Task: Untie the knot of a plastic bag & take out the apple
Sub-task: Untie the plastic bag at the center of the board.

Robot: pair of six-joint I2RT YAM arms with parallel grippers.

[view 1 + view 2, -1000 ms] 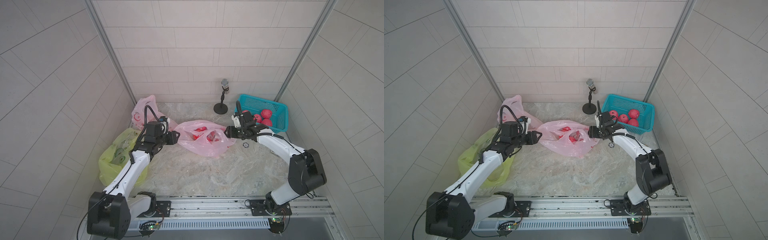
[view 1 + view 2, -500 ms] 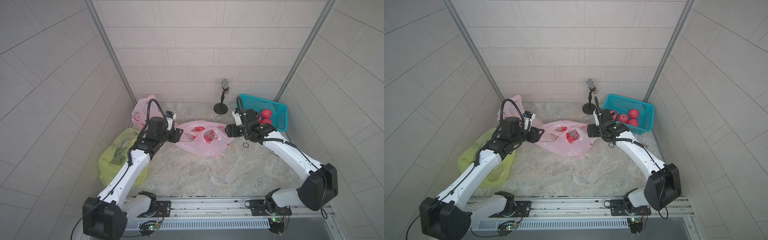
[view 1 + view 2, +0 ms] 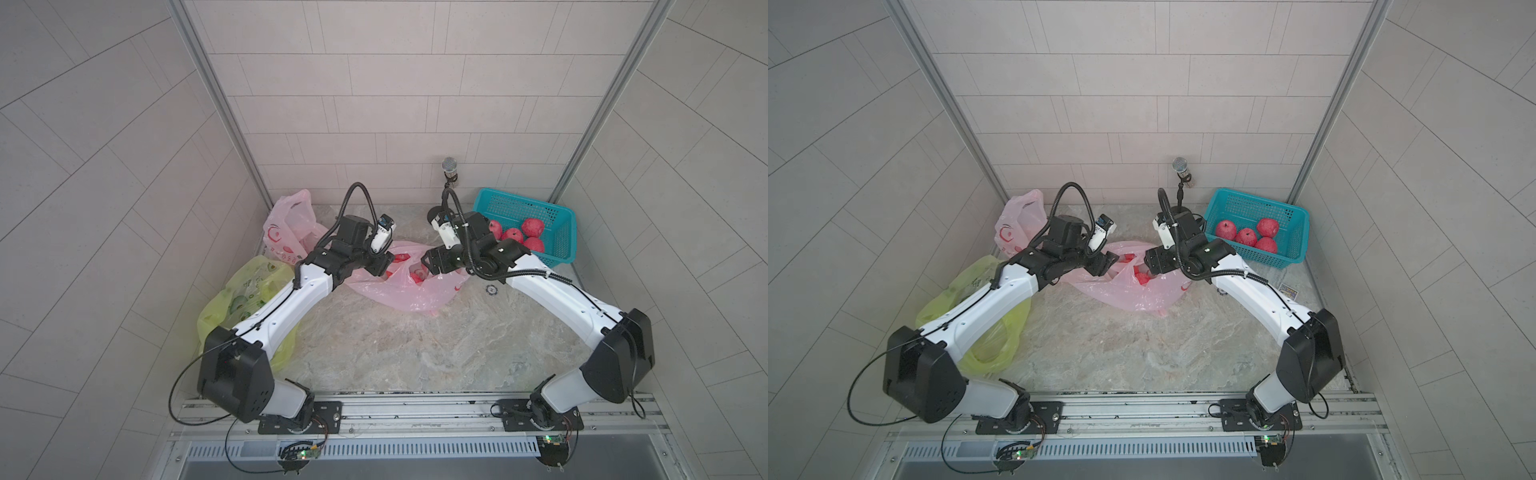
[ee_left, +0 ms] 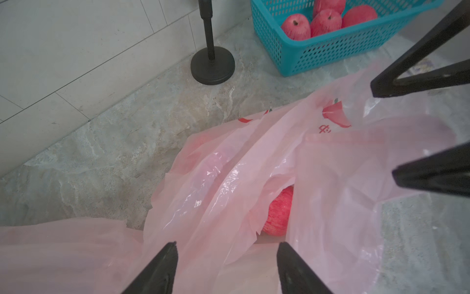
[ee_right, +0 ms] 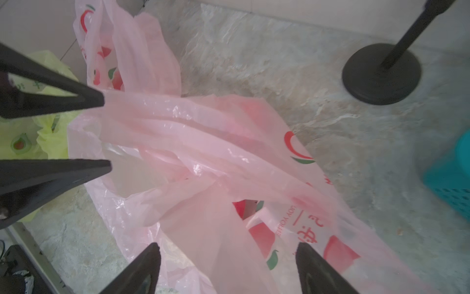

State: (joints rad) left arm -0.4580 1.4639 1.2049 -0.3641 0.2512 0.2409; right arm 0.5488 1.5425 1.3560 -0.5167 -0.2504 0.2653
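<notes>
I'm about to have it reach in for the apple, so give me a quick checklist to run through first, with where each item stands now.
1. Knot undone: ok; on the middle pink bag the handles lie loose, mouth open.
2. Apple found: ok; the apple shows inside the mouth.
3. Left gripper ready: ok; fingers apart, gripping nothing.
4. Right gripper ready: ok; fingers apart, gripping nothing.
5. Way to apple clear: not ok; a plastic fold covers part of it.
</notes>
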